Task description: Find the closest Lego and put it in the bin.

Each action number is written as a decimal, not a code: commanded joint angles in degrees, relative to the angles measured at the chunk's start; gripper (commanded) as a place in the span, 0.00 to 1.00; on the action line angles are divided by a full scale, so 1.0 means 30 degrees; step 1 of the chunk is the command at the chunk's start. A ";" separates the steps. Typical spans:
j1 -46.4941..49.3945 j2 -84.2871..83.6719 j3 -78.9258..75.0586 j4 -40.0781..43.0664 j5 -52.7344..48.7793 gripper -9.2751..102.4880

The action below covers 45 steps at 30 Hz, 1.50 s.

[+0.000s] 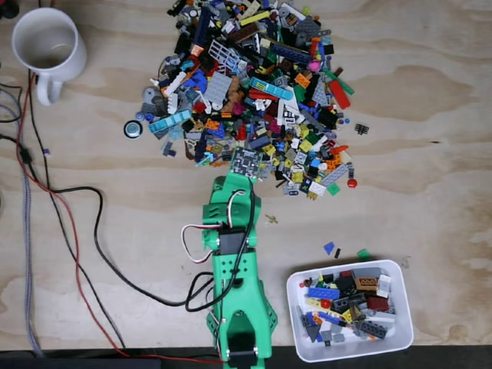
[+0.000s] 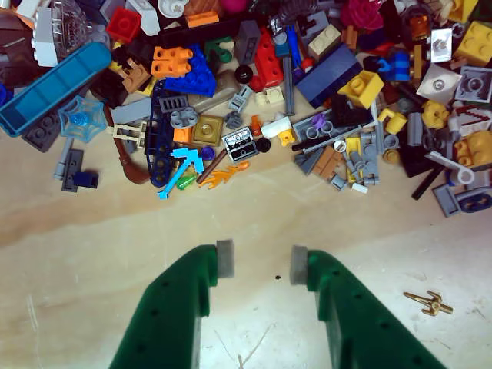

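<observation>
Your gripper [image 2: 261, 264] is hanging with jaws parted, holding nothing, over bare wood just short of the pile in the wrist view. One gold piece [image 2: 429, 302] is lying alone to its right. Ahead, the Lego pile [image 2: 254, 84] is spreading too thick to count. In the fixed view, your one green arm [image 1: 234, 269] is reaching toward the pile; one white bin [image 1: 403, 323] is sitting right of its base, one mug [image 1: 48, 46] top-left.

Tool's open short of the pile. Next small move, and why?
Probably ease forward and lower toward the pile's near edge. In the wrist view the green two-finger tool is open over bare plywood with nothing between its pads, and the orange flame-shaped Lego piece lies just ahead, slightly left of centre.
</observation>
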 commanded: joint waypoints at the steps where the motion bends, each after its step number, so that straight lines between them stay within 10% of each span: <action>1: -0.0996 -0.0879 -0.1113 -0.0088 0.1084 0.20; 16: -0.6768 -1.8398 -1.2949 -0.2695 1.5469 0.24; 45: -0.7324 -2.6250 -2.1006 -0.4658 1.7549 0.24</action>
